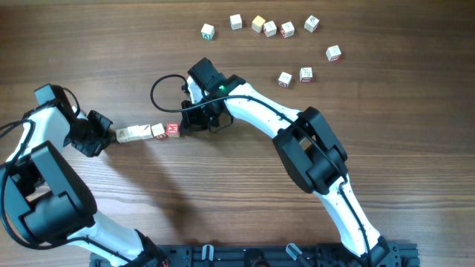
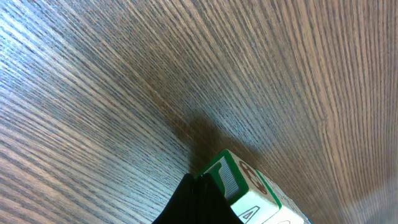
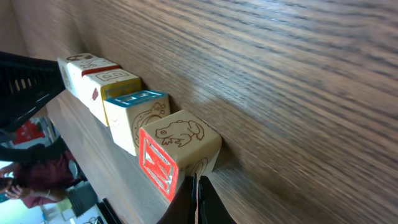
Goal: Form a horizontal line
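row [image 1: 145, 133] of five on bench [image 1: 223, 200] | left fingers [image 2: 186, 206] together, against one end | right fingers [image 3: 189, 208] together, against M cube [image 3: 157, 165]

Dark wood-grain table [image 1: 89, 44], even light, black rail [image 1: 297, 256] along near edge

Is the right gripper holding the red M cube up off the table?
No, the red M cube sits flat on the table, ending the row, with the right gripper shut beside it.

Overhead looks down; close wrist views share row [image 1: 148, 132].
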Controlling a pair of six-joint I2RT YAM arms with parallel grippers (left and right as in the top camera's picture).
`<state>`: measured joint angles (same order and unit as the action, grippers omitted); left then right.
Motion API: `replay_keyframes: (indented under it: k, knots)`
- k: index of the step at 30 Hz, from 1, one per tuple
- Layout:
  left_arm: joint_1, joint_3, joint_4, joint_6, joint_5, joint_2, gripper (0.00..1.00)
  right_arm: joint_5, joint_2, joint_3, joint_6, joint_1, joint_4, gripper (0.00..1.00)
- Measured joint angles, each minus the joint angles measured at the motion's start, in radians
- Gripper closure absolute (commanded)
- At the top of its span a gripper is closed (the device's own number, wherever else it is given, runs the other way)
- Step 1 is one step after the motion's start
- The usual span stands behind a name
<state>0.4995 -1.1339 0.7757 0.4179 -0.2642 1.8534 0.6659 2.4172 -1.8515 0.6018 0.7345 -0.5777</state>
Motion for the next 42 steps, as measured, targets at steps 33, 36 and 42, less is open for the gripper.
replay_keyframes:
  k: [33,36,42]
  knots:
    - [0.002,0.0,-0.006,0.0,0.004,0.0,0.96,-0.001,0.001,0.0,0.087,0.026,0.053,0.96]
    - [0.002,0.0,-0.018,0.0,0.004,0.0,0.96,-0.001,0.001,0.0,0.094,0.028,0.053,0.95]
    - [0.002,0.0,-0.029,0.0,0.004,0.0,0.95,-0.001,0.001,0.0,0.095,0.031,0.053,0.95]
